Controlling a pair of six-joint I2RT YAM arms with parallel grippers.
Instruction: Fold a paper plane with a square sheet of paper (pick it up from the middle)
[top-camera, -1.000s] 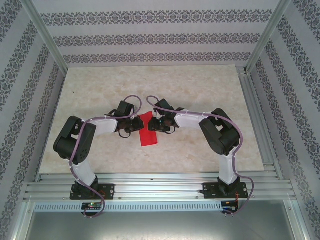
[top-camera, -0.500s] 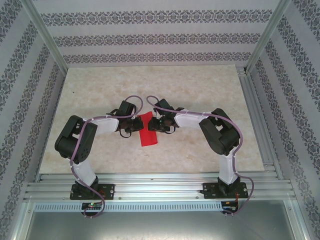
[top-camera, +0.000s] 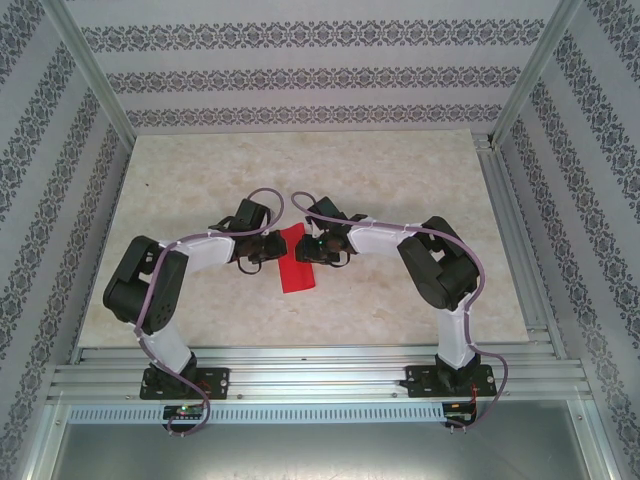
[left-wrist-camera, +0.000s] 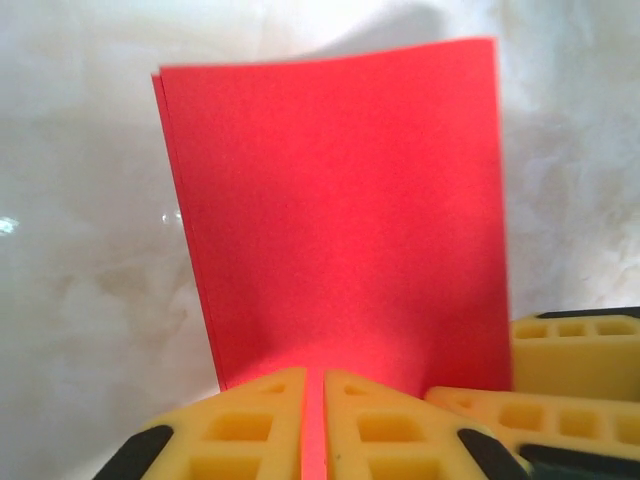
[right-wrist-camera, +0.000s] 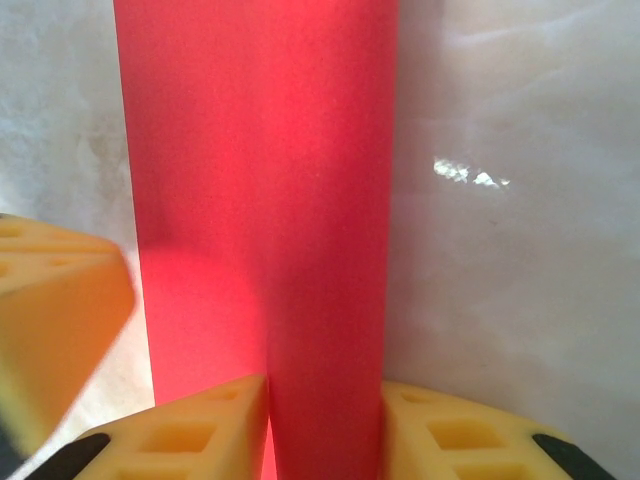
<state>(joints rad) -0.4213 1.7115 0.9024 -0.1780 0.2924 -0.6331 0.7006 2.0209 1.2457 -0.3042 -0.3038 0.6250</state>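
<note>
The square sheet of paper (top-camera: 296, 266) is bright red and lies folded double as a narrow rectangle on the table, with no paper plane shape to it. My left gripper (top-camera: 273, 249) is at its left edge, and the left wrist view shows that gripper (left-wrist-camera: 313, 388) slightly open over the sheet (left-wrist-camera: 340, 200), whose two layers show at the left side. My right gripper (top-camera: 310, 250) faces it from the right. In the right wrist view a raised, darker band of the sheet (right-wrist-camera: 325, 200) fills the gap between that gripper's (right-wrist-camera: 325, 405) fingers.
The pale marbled tabletop (top-camera: 400, 180) has free room all round the paper. Patterned walls and metal frame rails (top-camera: 510, 230) enclose it. The right gripper's yellow fingers (left-wrist-camera: 575, 350) show in the left wrist view, and a left finger (right-wrist-camera: 50, 320) in the right wrist view.
The left arm's elbow has sunk a little to the left. Both grippers and the paper stay where they were.
</note>
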